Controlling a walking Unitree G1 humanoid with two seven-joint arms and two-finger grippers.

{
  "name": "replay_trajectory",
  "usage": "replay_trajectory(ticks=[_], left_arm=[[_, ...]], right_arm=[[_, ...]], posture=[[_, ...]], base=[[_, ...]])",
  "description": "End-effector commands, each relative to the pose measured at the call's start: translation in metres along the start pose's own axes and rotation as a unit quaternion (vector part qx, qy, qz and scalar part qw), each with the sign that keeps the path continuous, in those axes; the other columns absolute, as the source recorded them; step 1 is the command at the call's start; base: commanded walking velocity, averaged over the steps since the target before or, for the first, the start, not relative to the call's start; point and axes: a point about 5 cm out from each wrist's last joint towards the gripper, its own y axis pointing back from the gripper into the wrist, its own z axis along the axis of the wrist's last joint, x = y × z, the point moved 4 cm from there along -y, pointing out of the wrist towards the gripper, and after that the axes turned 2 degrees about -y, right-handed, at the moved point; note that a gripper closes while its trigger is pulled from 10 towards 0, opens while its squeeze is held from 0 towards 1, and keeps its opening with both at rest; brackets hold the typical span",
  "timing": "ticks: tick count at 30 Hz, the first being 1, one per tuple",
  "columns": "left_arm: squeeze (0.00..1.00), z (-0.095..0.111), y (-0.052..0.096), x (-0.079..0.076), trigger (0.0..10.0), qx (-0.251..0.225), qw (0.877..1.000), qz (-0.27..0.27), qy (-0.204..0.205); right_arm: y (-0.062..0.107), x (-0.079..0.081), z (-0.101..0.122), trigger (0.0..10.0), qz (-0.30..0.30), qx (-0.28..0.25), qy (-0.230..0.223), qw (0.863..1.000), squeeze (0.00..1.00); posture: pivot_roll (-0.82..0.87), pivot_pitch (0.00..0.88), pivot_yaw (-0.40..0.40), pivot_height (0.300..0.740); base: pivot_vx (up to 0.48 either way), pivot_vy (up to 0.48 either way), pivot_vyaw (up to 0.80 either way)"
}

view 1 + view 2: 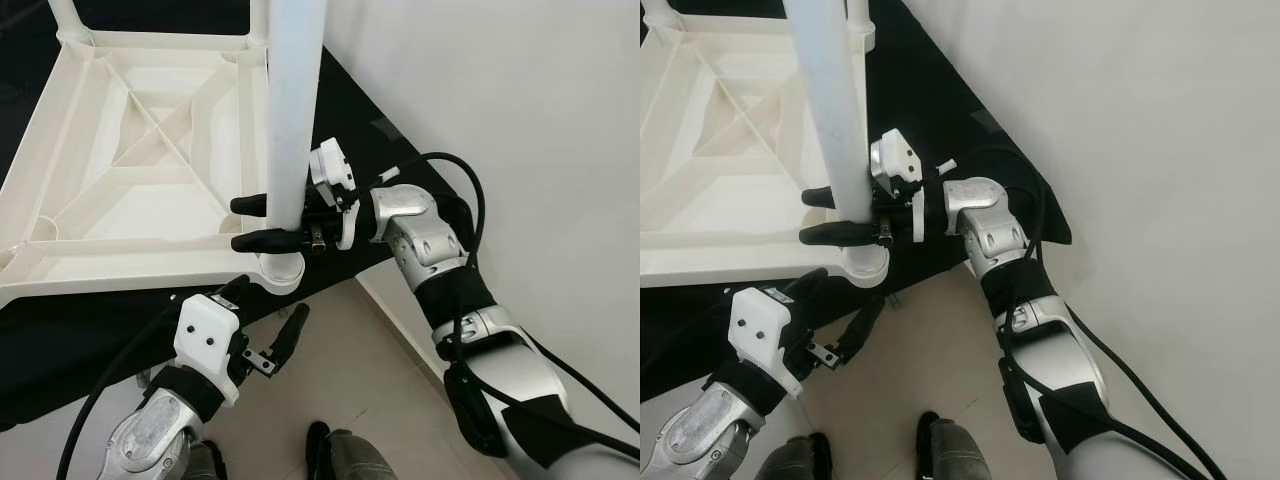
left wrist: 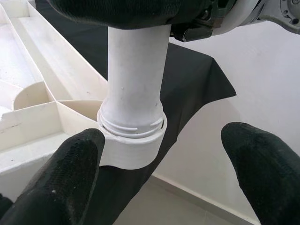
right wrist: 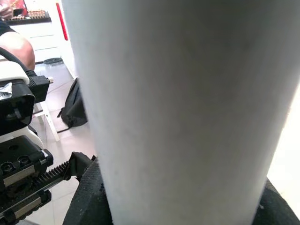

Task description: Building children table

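Observation:
An upturned white plastic table top (image 1: 130,150) lies on a black cloth, its ribbed underside facing up. A white round leg (image 1: 290,110) stands upright in the near right corner socket (image 1: 281,272). My right gripper (image 1: 250,222) is shut on the leg just above the socket, one black finger on each side. My left gripper (image 1: 262,318) hangs open just below and in front of that corner, holding nothing. In the left wrist view the leg (image 2: 135,70) sits in the socket collar (image 2: 133,143) between my open fingertips (image 2: 70,168). Another leg (image 1: 70,15) stands at the far left corner.
The black cloth (image 1: 80,330) covers the low surface under the table top and drapes over its corner. A white wall (image 1: 520,90) rises close on the right. Beige floor tiles (image 1: 340,370) lie below, where my feet (image 1: 340,450) stand.

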Motion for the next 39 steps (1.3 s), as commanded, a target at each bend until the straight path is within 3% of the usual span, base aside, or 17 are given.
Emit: replay_trajectory(ticks=[1, 3, 5, 8, 10, 11, 13, 21, 23, 25, 26, 30, 32, 33, 34, 35, 39], left_arm=[[0.0, -0.006, 0.002, -0.002, 10.0, 0.014, 1.0, -0.002, 0.001], [0.0, -0.007, 0.002, -0.002, 10.0, 0.014, 1.0, -0.002, 0.001], [0.0, -0.007, 0.004, -0.001, 10.0, 0.016, 1.0, 0.0, -0.001], [0.0, -0.007, 0.004, 0.0, 10.0, 0.016, 1.0, 0.0, -0.002], [0.0, -0.007, 0.005, 0.001, 10.0, 0.018, 1.0, 0.0, -0.005], [0.0, -0.007, 0.005, 0.001, 10.0, 0.018, 1.0, 0.0, -0.005], [0.0, -0.008, 0.007, 0.002, 10.0, 0.021, 1.0, 0.0, -0.01], [0.0, -0.009, 0.002, 0.002, 10.0, 0.022, 1.0, -0.004, -0.022], [0.0, -0.008, 0.003, 0.005, 10.0, 0.02, 0.999, 0.003, -0.025], [0.0, -0.008, 0.004, 0.006, 10.0, 0.02, 0.999, 0.004, -0.026], [0.0, -0.008, 0.004, 0.007, 10.0, 0.02, 0.999, 0.005, -0.027], [0.0, -0.009, 0.004, 0.008, 10.0, 0.024, 0.999, 0.002, -0.034], [0.0, -0.009, 0.004, 0.008, 10.0, 0.024, 0.999, 0.002, -0.034], [0.0, -0.01, 0.003, 0.009, 10.0, 0.026, 0.999, 0.001, -0.038], [0.0, -0.01, 0.003, 0.009, 10.0, 0.026, 0.999, 0.001, -0.038], [0.0, -0.01, 0.003, 0.009, 10.0, 0.027, 0.999, 0.001, -0.039], [0.0, -0.011, 0.006, 0.01, 10.0, 0.032, 0.999, 0.005, -0.044]], right_arm=[[0.004, -0.003, -0.013, 0.0, -0.036, 0.005, -0.016, 0.999, 0.0], [0.008, -0.008, -0.018, 0.0, -0.078, 0.009, -0.016, 0.997, 0.0], [0.018, -0.023, -0.045, 0.0, -0.234, 0.05, -0.016, 0.971, 0.0], [0.021, -0.025, -0.051, 0.0, -0.268, 0.057, -0.019, 0.962, 0.0], [0.031, -0.027, -0.07, 0.0, -0.385, 0.074, -0.041, 0.919, 0.0], [0.031, -0.027, -0.07, 0.0, -0.385, 0.074, -0.041, 0.919, 0.0], [0.017, 0.004, -0.086, 0.0, -0.456, 0.083, -0.048, 0.885, 0.0], [-0.017, 0.009, -0.079, 0.0, -0.447, 0.076, -0.029, 0.891, 0.0], [-0.025, 0.008, -0.078, 10.0, -0.436, 0.078, -0.027, 0.896, 0.0], [-0.027, 0.007, -0.078, 10.0, -0.435, 0.079, -0.028, 0.897, 0.0], [-0.028, 0.007, -0.073, 10.0, -0.424, 0.067, -0.024, 0.903, 1.0], [-0.034, 0.006, -0.053, 10.0, -0.353, 0.014, -0.025, 0.935, 1.0], [-0.034, 0.006, -0.053, 10.0, -0.353, 0.014, -0.025, 0.935, 1.0], [-0.036, 0.01, -0.043, 10.0, -0.286, -0.014, -0.024, 0.958, 0.43], [-0.036, 0.01, -0.043, 10.0, -0.286, -0.014, -0.024, 0.958, 0.43], [-0.034, 0.013, -0.039, 10.0, -0.242, -0.013, -0.005, 0.97, 0.0], [-0.024, 0.009, -0.034, 10.0, -0.149, 0.022, 0.037, 0.988, 0.0]], posture=[[0.12, 0.238, -0.139, 0.74], [0.12, 0.237, -0.144, 0.74], [0.13, 0.237, -0.159, 0.74], [0.13, 0.237, -0.159, 0.74], [0.14, 0.248, -0.161, 0.74], [0.14, 0.248, -0.161, 0.74], [0.14, 0.241, -0.156, 0.74], [0.17, 0.222, -0.168, 0.74], [0.17, 0.218, -0.169, 0.74], [0.17, 0.218, -0.169, 0.74], [0.17, 0.221, -0.169, 0.74], [0.16, 0.224, -0.162, 0.74], [0.16, 0.224, -0.162, 0.74], [0.17, 0.227, -0.161, 0.74], [0.17, 0.227, -0.161, 0.74], [0.17, 0.231, -0.164, 0.74], [0.18, 0.237, -0.166, 0.74]], base=[[0.0, 0.0, 0.0], [0.0, 0.0, 0.0], [0.0, 0.0, 0.0], [0.0, 0.0, 0.0], [0.0, 0.0, 0.0], [0.0, 0.0, 0.0], [0.0, 0.0, 0.0], [0.0, 0.0, 0.0], [0.0, 0.0, 0.0], [0.0, 0.0, 0.0], [0.0, 0.0, 0.0], [0.0, 0.0, 0.0], [0.0, 0.0, 0.0], [0.0, 0.0, 0.0], [0.0, 0.0, 0.0], [0.0, 0.0, 0.0], [0.0, 0.0, 0.0]])
